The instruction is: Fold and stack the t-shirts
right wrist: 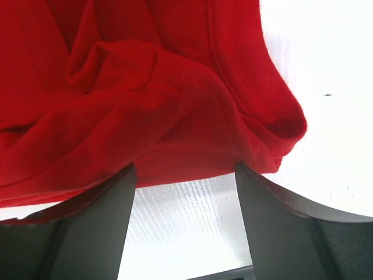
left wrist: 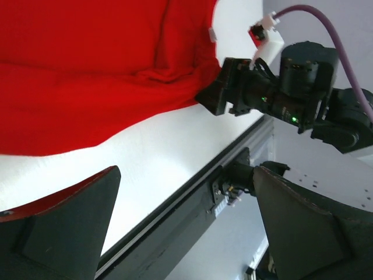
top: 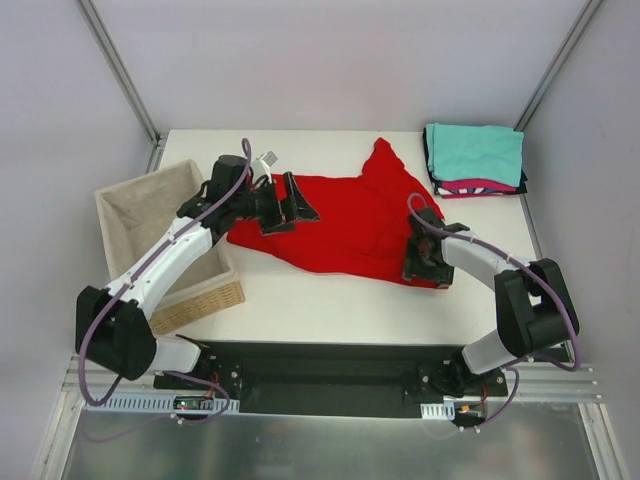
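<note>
A bright red t-shirt lies spread and rumpled in the middle of the white table. My left gripper hovers over the shirt's left part, its fingers wide apart with nothing between them. My right gripper sits low at the shirt's near right corner. It is open, and the red hem lies right at the tips of its fingers. At the back right is a stack of folded t-shirts with a teal one on top and magenta and black edges below.
A wicker basket with beige lining stands at the table's left edge, beside my left arm. The left wrist view shows the right arm's wrist and the table's near edge rail. Grey walls enclose the table.
</note>
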Available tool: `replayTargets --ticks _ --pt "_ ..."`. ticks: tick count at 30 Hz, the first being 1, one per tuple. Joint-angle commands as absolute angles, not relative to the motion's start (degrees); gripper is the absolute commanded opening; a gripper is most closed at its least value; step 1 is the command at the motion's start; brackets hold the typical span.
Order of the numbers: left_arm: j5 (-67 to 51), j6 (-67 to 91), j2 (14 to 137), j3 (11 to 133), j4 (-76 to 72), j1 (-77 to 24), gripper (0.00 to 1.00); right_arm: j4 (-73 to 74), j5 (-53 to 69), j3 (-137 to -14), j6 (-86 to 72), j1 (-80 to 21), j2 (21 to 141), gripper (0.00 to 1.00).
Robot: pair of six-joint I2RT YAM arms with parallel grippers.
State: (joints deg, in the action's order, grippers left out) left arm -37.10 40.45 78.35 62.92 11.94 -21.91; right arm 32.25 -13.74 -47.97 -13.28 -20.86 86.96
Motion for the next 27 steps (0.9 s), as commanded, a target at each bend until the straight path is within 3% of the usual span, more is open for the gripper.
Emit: replayTargets --ticks 1,12,17,27 --pt "-21.4 36.6 72.5 64.5 24.5 -21.7 0.98 33.1 -14.9 -46.8 -13.2 -21.4 85.8 0.73" --pt "15.7 31.7 65.6 77.7 56.4 -19.7 0.99 32.0 -15.0 -46.4 -12.7 -23.1 84.5 0.73" --pt "14.9 28.7 65.7 76.7 61.3 -12.8 0.99 32.0 -15.5 -46.3 -12.8 -23.6 84.5 0.73" --pt "11.1 30.0 58.6 69.8 67.0 -11.3 0.99 31.6 -15.5 -46.4 -12.7 -23.6 84.6 0.73"
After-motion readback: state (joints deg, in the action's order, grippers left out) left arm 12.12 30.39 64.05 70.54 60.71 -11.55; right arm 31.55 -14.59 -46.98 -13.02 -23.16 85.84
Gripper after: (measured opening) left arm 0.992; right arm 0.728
